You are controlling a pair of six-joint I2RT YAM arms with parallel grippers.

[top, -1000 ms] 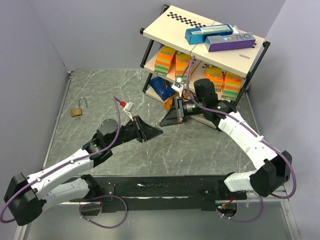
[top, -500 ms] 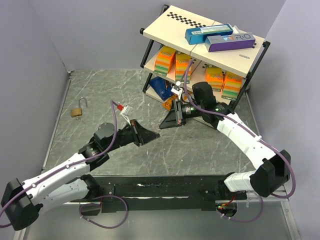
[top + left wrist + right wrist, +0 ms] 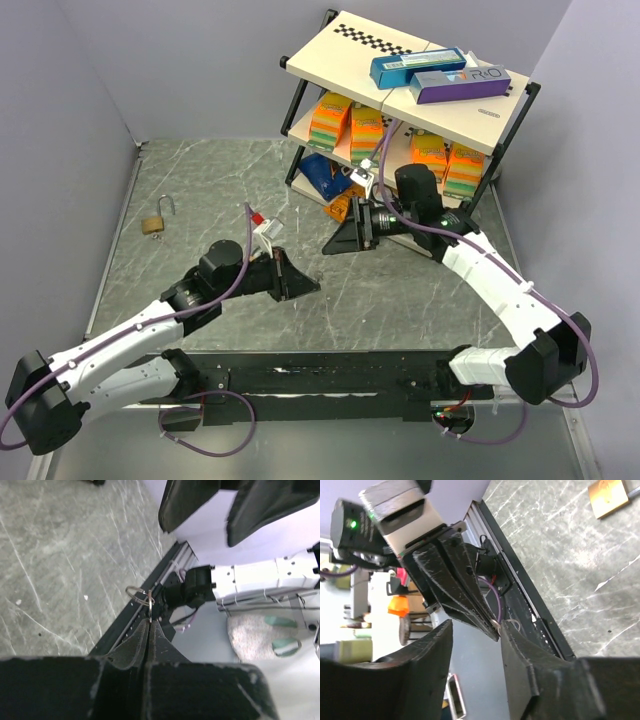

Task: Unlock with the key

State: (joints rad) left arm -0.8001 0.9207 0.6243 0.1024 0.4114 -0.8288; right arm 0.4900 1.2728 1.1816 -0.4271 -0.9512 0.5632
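My left gripper (image 3: 149, 622) is shut on the key (image 3: 149, 604), a thin metal blade seen edge-on that sticks out past the fingertips, with a wire ring (image 3: 136, 594) hanging from it. In the top view the left gripper (image 3: 314, 290) hovers over the middle of the floor, and the right gripper (image 3: 328, 247) faces it a short way off. In the right wrist view the right gripper (image 3: 476, 625) stands open, and the left arm's fingers (image 3: 465, 592) point into the gap with the key (image 3: 496, 625) at their tip. A brass padlock (image 3: 155, 223) with its shackle raised lies far left, also seen as the padlock (image 3: 607, 498).
A three-level shelf (image 3: 330, 55) stands at the back right, with blue and purple boxes (image 3: 440, 75) on top and orange packs (image 3: 330, 118) below. A blue bag (image 3: 322, 175) lies at its foot. The black base rail (image 3: 320, 380) runs along the near edge.
The right gripper has opened and let go of the key, and it has barely moved. The left gripper stays shut on the key and has moved toward the near edge.
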